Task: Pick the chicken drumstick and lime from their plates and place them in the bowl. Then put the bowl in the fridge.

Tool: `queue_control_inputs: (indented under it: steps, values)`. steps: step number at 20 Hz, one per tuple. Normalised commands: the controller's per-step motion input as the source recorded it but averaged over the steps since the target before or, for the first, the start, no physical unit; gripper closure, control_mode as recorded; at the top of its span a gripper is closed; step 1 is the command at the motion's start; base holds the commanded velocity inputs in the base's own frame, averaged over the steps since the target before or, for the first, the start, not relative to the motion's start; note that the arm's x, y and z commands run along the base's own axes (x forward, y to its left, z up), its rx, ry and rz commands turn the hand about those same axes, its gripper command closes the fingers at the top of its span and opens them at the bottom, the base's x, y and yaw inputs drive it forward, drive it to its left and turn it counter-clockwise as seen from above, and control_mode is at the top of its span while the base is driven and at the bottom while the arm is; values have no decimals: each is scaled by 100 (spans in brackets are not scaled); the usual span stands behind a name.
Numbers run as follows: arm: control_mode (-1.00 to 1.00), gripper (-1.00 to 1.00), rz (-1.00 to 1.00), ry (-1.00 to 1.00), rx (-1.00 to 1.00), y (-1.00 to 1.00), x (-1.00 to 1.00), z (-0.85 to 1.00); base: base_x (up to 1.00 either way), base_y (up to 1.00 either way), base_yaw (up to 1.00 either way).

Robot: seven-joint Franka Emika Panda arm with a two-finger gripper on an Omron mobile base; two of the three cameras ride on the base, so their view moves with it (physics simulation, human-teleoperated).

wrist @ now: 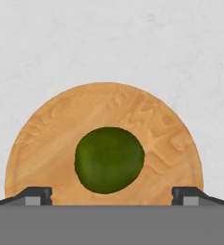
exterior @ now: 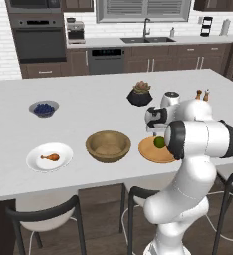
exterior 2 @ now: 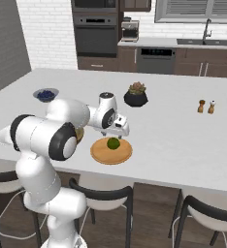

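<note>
The green lime (wrist: 109, 159) lies in the middle of the flat wooden plate (wrist: 42, 143), and my gripper (wrist: 111, 197) hangs open right above it, one fingertip on each side, touching nothing. From the base, the lime (exterior: 159, 142) (exterior 2: 113, 143) sits on that plate (exterior: 151, 153) (exterior 2: 102, 154) just below the hand (exterior 2: 119, 130). The brown wooden bowl (exterior: 108, 146) stands empty to its left. Further left, the chicken drumstick (exterior: 50, 157) rests on the white plate (exterior: 36, 162). The fridge is out of view.
A small grey bowl of blueberries (exterior: 44, 108) sits at the back left of the white island counter (exterior: 88, 94). A potted plant (exterior: 140, 93) and salt and pepper shakers (exterior: 202, 94) stand behind the plates. Dark stools (exterior: 44, 219) line the near edge.
</note>
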Motion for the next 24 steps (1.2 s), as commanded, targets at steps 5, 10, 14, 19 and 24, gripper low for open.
queue_control_inputs:
  steps: [5, 10, 14, 19, 24]
  values:
    - [-100, -100, 0, 0, 0, -2, 8, -44, 0, 0, 0]
    - [-100, -100, 0, 0, 0, -5, 0, -34, 0, 0, 0]
    - [-100, -100, 0, 0, 0, 0, 0, -25, 0, 0, 0]
    - [-100, -100, 0, 0, 0, 0, 2, -17, 0, 0, 0]
    - [-100, 100, 0, 0, 0, 0, 0, -9, 0, 0, 0]
